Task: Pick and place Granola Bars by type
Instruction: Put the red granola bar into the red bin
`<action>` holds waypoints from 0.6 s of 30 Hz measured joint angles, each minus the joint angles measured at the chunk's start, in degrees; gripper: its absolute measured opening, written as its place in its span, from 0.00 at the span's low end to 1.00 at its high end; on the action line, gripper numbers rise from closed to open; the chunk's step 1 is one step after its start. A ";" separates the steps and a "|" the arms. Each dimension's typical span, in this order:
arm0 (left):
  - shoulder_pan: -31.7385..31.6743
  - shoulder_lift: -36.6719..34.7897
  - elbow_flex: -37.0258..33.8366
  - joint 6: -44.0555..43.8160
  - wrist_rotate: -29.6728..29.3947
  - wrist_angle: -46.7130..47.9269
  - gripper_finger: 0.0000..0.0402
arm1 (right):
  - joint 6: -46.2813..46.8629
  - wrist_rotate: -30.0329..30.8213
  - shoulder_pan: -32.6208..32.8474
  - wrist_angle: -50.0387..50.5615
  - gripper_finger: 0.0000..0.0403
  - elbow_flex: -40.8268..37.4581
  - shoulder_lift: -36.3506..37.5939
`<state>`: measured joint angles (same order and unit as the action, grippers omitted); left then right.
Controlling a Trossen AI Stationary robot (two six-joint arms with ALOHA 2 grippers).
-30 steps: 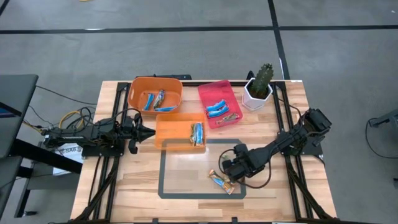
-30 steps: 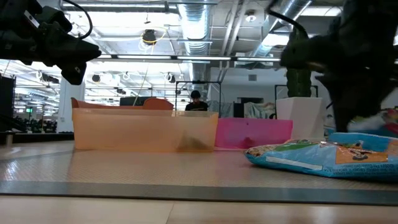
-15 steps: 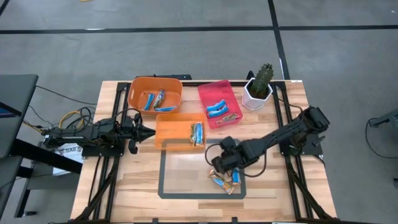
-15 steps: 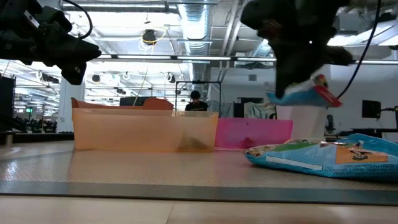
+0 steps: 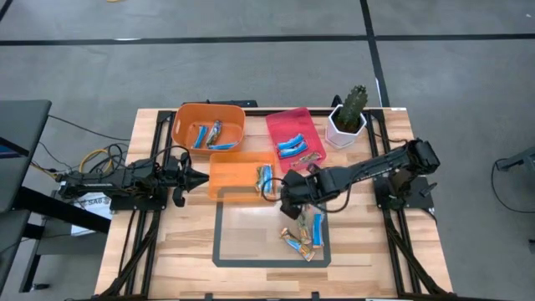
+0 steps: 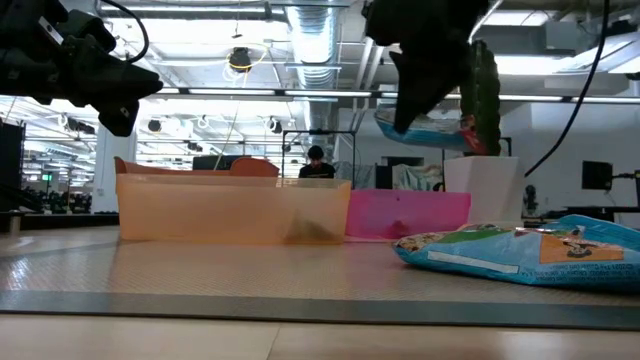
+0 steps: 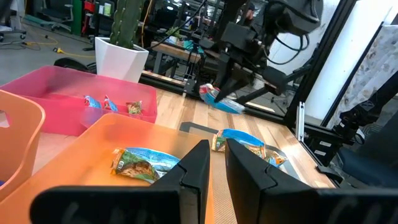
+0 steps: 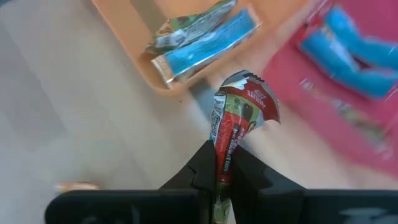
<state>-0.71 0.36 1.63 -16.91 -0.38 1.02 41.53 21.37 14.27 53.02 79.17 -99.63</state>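
Right wrist view: fingers of right gripper point(image 8: 219, 177) pinched shut on one end of red-wrapped bar point(image 8: 239, 121), hanging above the bare table just right of rectangular orange bin point(image 8: 134, 46) and in front of pink bin point(image 8: 348, 118), clear of the surface point(image 5: 184, 242). Best carried fully over the matching bin's interior, lowered past the rim, then released. Left gripper point(image 7: 212, 165) parked beside orange bin, fingers nearly shut, holding nothing.

My wooden table point(image 5: 175, 242) with dark taped rectangle point(image 5: 219, 242), on it a round orange bin point(image 5: 178, 125), a rectangular orange bin point(image 5: 219, 176), a pink bin point(image 5: 280, 125), a potted cactus point(image 5: 347, 117), three granola bars point(image 5: 303, 238) inside the tape
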 joint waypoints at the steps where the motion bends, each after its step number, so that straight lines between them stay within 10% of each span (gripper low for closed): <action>1: -0.02 0.00 0.00 0.00 -0.02 0.00 0.11 | -2.53 0.00 -0.60 0.53 0.05 0.41 0.00; 18: -0.02 0.00 0.00 0.00 0.00 0.04 0.11 | -48.45 1.92 -12.68 0.88 0.04 1.56 4.87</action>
<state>-0.73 0.36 1.63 -16.91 -0.39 1.06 -6.92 23.29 1.60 53.90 80.73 -94.76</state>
